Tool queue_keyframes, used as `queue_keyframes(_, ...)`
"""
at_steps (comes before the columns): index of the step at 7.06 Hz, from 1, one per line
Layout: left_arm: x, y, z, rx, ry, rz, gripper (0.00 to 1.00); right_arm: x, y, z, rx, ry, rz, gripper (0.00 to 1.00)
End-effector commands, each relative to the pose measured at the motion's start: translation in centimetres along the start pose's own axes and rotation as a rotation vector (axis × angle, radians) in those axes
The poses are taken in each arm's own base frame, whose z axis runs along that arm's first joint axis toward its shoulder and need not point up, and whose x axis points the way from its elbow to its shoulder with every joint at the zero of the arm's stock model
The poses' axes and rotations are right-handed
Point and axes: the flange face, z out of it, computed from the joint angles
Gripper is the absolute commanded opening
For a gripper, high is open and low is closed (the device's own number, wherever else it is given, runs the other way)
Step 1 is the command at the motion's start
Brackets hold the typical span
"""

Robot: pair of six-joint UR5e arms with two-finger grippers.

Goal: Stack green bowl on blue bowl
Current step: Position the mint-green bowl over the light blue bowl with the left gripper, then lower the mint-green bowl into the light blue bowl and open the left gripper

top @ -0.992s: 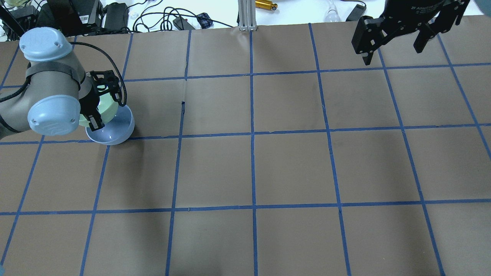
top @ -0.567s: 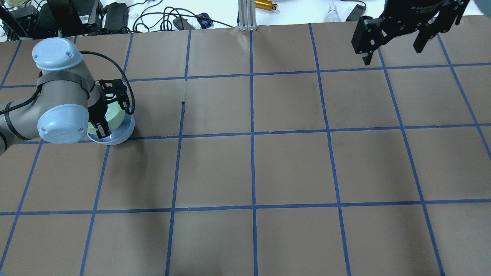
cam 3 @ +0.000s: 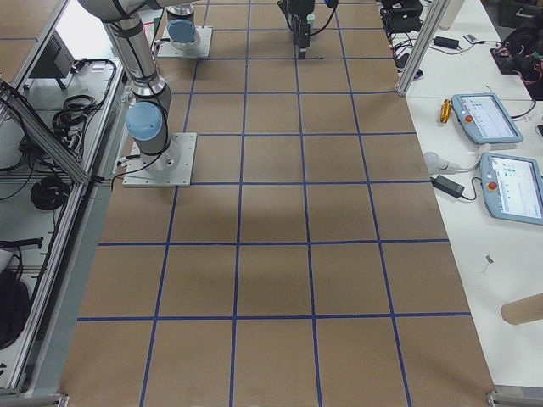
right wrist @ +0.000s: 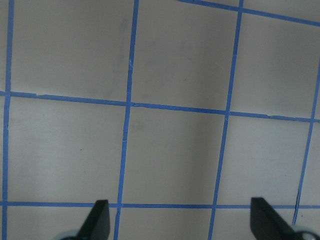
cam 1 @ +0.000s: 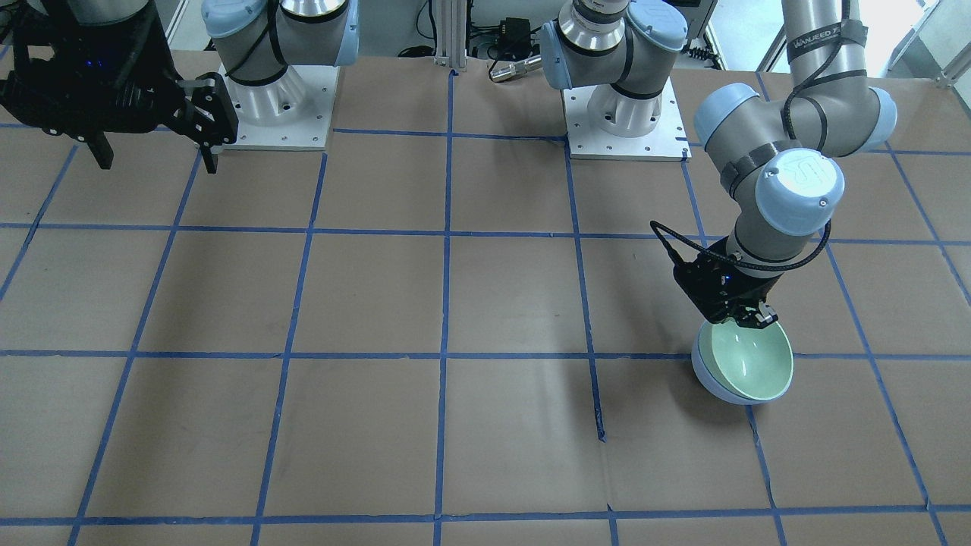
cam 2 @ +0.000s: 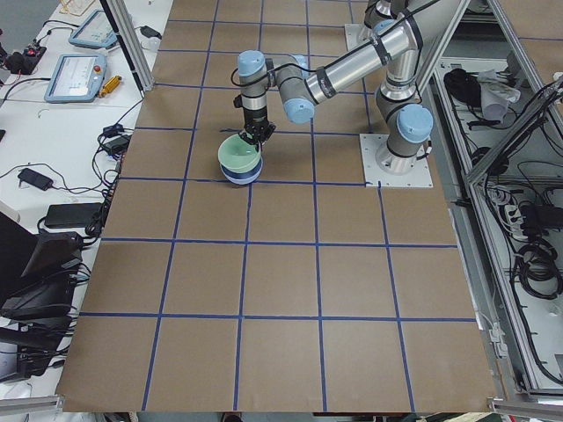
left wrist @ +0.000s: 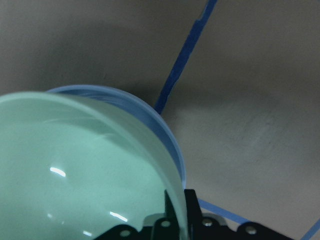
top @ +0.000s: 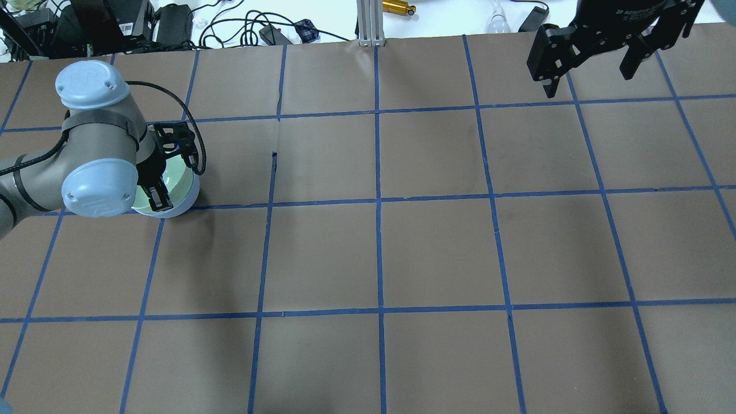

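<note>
The left gripper (cam 1: 752, 318) is letting go of the rim of the green bowl (cam 1: 749, 369), nesting inside the blue bowl (cam 1: 707, 378), while the right gripper (cam 1: 154, 153) is hanging spread wide, well apart from that bowl.

Brown table (top: 437, 253), blue tape grid (top: 378, 172); white benches (cam 3: 501, 254).

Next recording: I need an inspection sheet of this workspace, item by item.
Surface: table covered in brown paper with a blue tape grid; a short slit in the paper.
Job's things: green bowl sits tilted inside the blue bowl.
Clutter: nothing seen.
Claws: left claw opening around the green bowl's rim; right claw open, empty, raised off the table on the robot's right side.
Cables: black cable looped at the left wrist; cords beyond the table's edge.
Surroundings: control tablets on a side desk.
</note>
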Motion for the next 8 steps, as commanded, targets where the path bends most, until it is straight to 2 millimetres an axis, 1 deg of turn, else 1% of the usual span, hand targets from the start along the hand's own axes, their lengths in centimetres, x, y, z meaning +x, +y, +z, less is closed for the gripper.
queue_keyframes(1, -0.2, 0.1, -1.3, 0.009, -0.026, -0.006, 0.91, 0.0, 0.0, 0.0, 0.0, 0.0, 0.0, 1.0)
queue_keyframes(2, -0.6, 0.3, -3.2, 0.021, -0.051, -0.018, 0.91, 0.0, 0.0, 0.0, 0.0, 0.0, 0.0, 1.0)
queue_keyframes(3, -0.5, -0.3, -5.6, 0.08, -0.025, -0.126, 0.91, 0.0, 0.0, 0.0, 0.0, 0.0, 0.0, 1.0)
queue_keyframes(4, -0.7, -0.8, -8.0, 0.097, 0.003, -0.262, 0.91, 0.0, 0.0, 0.0, 0.0, 0.0, 0.0, 1.0)
queue_keyframes(5, -0.4, -1.3, -10.5, 0.094, 0.03, -0.402, 0.91, 0.0, 0.0, 0.0, 0.0, 0.0, 0.0, 1.0)
queue_keyframes(6, 0.4, -2.5, -12.7, 0.146, 0.083, -0.558, 0.99, 0.0, 0.0, 0.0, 0.0, 0.0, 0.0, 1.0)
queue_keyframes(7, 0.9, -2.5, -15.0, 0.144, 0.108, -0.703, 1.0, 0.1, 0.0, 0.0, 0.0, 0.0, 0.001, 1.0)
queue_keyframes(8, 2.3, -3.2, -18.3, 0.134, 0.115, -0.824, 1.0, 0.1, 0.0, 0.0, 0.0, 0.0, 0.001, 1.0)
